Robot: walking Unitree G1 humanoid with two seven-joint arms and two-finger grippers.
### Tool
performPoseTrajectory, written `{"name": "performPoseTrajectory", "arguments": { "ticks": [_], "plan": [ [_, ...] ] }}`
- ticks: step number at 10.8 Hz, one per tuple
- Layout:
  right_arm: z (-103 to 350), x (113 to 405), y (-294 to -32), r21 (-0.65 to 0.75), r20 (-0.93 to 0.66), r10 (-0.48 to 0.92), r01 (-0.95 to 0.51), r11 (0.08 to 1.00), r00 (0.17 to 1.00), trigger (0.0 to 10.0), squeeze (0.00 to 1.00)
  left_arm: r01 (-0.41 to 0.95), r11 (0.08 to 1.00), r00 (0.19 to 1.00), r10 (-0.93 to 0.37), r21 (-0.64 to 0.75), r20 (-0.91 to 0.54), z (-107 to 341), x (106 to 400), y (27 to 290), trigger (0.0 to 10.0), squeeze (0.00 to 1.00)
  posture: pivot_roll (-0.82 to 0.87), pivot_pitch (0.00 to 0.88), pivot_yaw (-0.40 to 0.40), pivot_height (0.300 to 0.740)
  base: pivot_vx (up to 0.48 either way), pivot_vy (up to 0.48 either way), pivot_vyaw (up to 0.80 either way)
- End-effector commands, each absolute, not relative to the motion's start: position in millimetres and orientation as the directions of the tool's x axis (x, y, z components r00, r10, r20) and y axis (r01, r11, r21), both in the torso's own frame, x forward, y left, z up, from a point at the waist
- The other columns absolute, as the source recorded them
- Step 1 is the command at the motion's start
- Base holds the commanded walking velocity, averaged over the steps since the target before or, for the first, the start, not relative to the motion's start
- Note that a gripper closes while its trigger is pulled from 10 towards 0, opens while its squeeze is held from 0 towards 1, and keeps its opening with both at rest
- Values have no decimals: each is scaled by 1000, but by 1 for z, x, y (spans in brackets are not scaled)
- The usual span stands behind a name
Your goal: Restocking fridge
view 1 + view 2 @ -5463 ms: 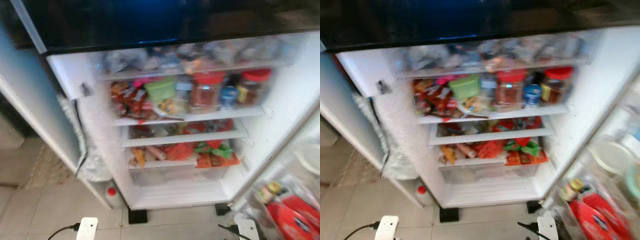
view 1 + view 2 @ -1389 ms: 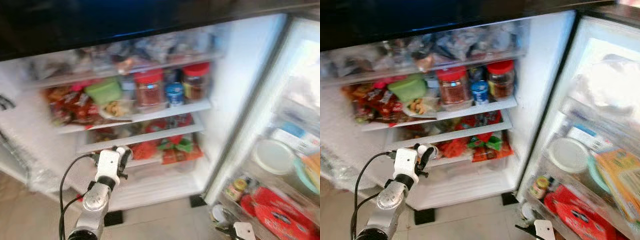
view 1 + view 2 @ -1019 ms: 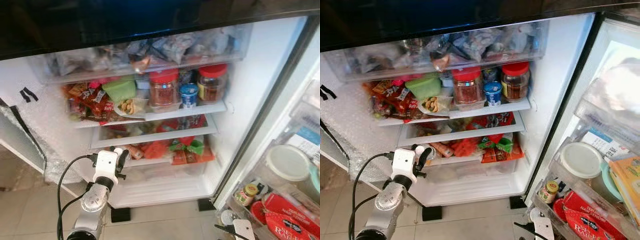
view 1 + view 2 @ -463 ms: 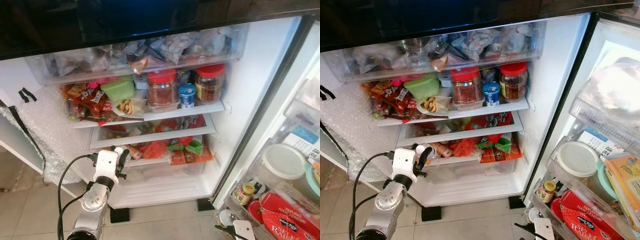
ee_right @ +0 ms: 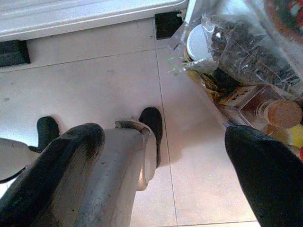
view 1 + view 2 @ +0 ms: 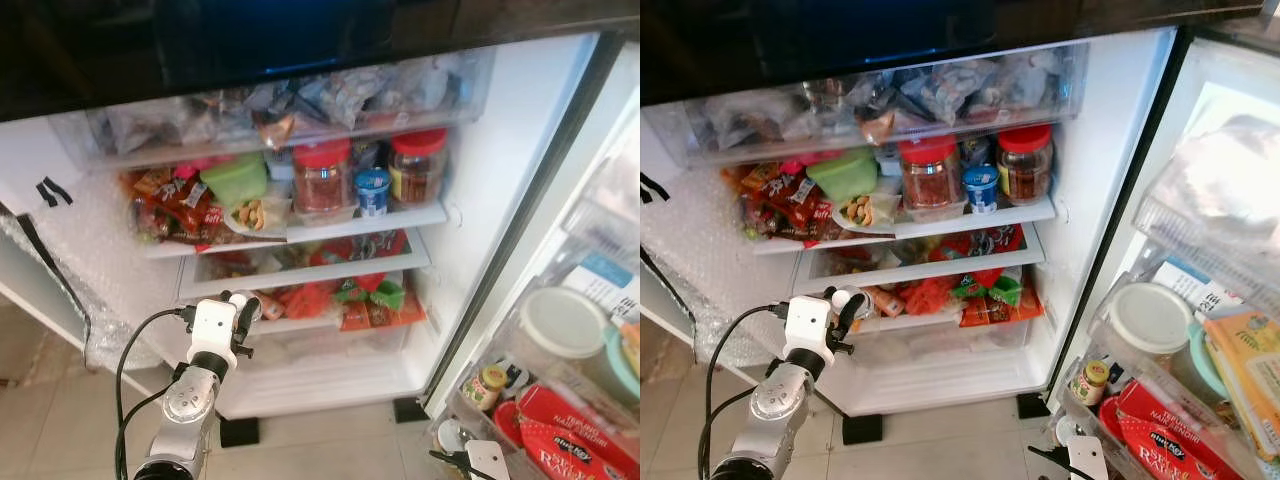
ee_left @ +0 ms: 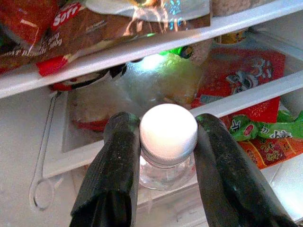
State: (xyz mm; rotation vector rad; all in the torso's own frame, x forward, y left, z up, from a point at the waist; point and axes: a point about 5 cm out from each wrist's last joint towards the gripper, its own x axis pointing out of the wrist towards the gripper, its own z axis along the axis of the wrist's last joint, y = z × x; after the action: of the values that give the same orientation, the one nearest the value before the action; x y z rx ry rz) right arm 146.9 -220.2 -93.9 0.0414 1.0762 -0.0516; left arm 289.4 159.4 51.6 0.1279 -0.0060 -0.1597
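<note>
Bottle (image 7: pixel 166 142) in left gripper (image 7: pixel 165 156); packets (image 6: pixel 345 300) ahead.

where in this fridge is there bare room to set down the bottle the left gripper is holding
The clear bottom drawer under the snack packets looks nearly bare. The jar shelf and top bin are crowded. The left gripper holds the bottle near the drawer.

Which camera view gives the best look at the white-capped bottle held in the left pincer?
The left wrist view: the bottle sits close up, its white cap and clear neck clamped between the left pincer fingers. In the eye views the bottle is a small white cap at the pincer tip, before the fridge shelves.
</note>
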Motion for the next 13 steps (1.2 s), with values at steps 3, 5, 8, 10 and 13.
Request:
{"name": "performPoseTrajectory", "arguments": {
  "ticks": [3, 5, 8, 10, 13],
  "plan": [
    [-95, 144, -217, 30, -884, -8, 73, 997, 468, 10000, 0, 164, 978, 986, -167, 128, 5, 54, 290, 160, 10000, 0, -106, 56, 110, 740, 260, 0, 0],
    [-95, 144, -217, 32, -883, -3, 68, 997, 468, 10000, 0, 167, 979, 985, -170, 119, 20, 55, 289, 160, 10000, 0, -106, 56, 110, 740, 0, 0, 0],
    [-95, 145, -217, 35, -881, -1, 68, 997, 472, 10000, 0, 172, 978, 984, -175, 116, 21, 54, 287, 161, 10000, 0, -106, 55, 112, 740, 0, 0, 0],
    [-95, 145, -216, 41, -876, -1, 77, 996, 482, 10000, 0, 178, 978, 983, -181, 111, 25, 55, 287, 160, 10000, 0, -103, 57, 111, 740, 0, 0, 0],
    [-95, 146, -216, 48, -871, 4, 77, 996, 491, 10000, 0, 191, 976, 980, -195, 102, 29, 56, 286, 159, 10000, 0, -102, 59, 112, 740, 0, 0, 0]
  ]
}}
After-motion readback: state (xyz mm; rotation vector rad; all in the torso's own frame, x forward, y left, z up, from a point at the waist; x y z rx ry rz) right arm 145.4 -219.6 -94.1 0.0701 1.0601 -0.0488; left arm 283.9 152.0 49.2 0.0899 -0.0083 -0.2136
